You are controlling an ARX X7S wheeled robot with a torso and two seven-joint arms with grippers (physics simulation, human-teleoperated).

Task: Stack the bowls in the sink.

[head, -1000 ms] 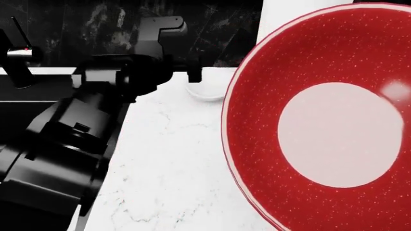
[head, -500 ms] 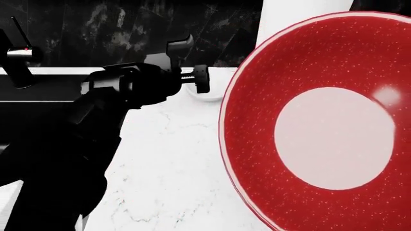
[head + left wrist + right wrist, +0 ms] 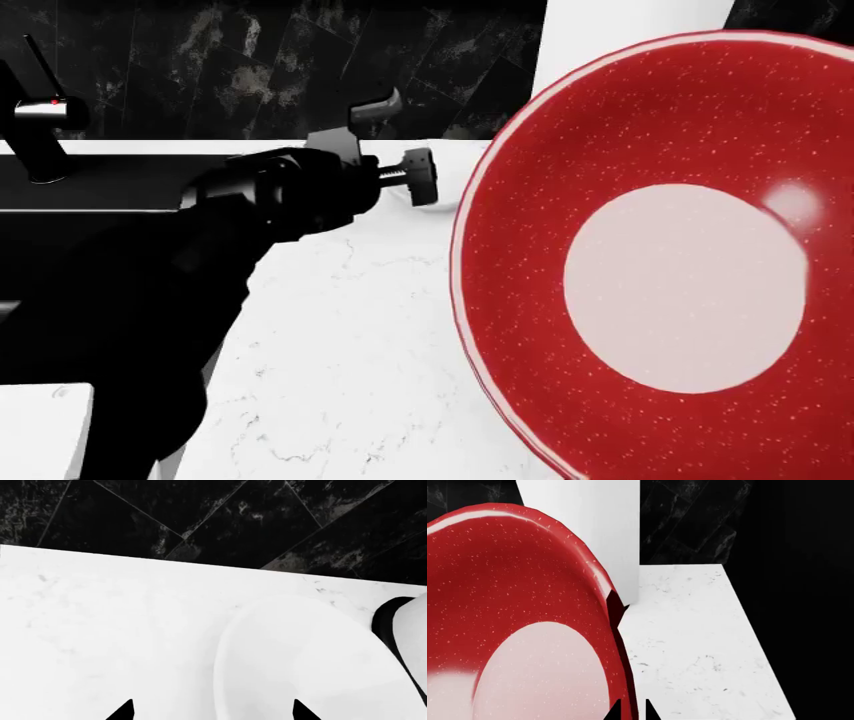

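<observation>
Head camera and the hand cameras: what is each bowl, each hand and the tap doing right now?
Red bowl: lifted off the counter, tilted, rim pinched by the right gripper.
White bowl: upright on the counter, untouched.
Left gripper: jaws open, close to the white bowl.
Tap: no water visible.

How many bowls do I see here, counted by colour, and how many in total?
Red bowl: 1
White bowl: 1
Total: 2 bowls
</observation>
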